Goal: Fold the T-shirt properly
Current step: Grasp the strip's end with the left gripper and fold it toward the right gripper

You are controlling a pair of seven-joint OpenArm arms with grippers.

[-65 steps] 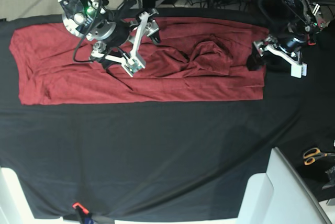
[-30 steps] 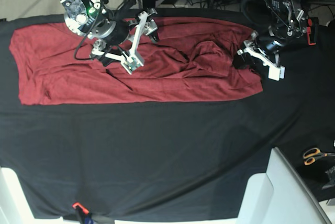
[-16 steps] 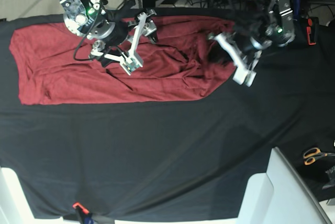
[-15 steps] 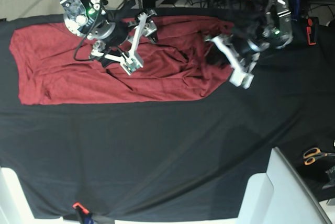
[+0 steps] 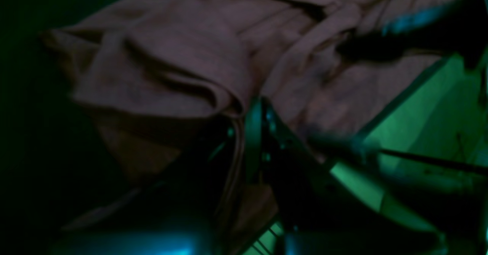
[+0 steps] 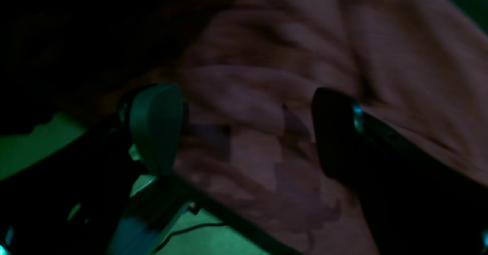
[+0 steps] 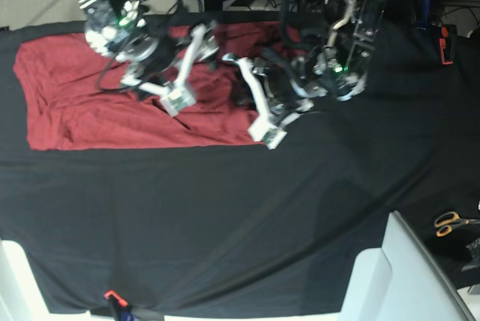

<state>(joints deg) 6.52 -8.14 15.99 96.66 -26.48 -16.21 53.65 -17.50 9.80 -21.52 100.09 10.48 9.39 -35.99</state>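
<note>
Across the far left part of the black-draped worktop lies the T-shirt, a brick-red cloth spread flat at its left end and bunched into folds toward the middle. Its right edge now stops near the centre of the worktop, under the two arms, and its lower edge runs straight along the black cloth.

Gathered cloth fills the left wrist view, where a rounded fold of the T-shirt sits just above the left gripper. The jaws of that gripper are pressed together and a strip of the red fabric runs down into them, so it is pinching the T-shirt. From the base view the left gripper sits at the shirt's right edge, its white fingers slanting down toward the bare black cloth.

Beside it, over the upper middle of the shirt, is the right gripper, its white fingers spread well apart. The right wrist view shows the same: the right gripper has its two dark pads standing wide, with wrinkled red fabric in the gap behind them. Whether the pads touch the cloth cannot be told in the dim, blurred picture.

Near the worktop's right edge, well apart from the shirt, lie orange-handled scissors.
</note>
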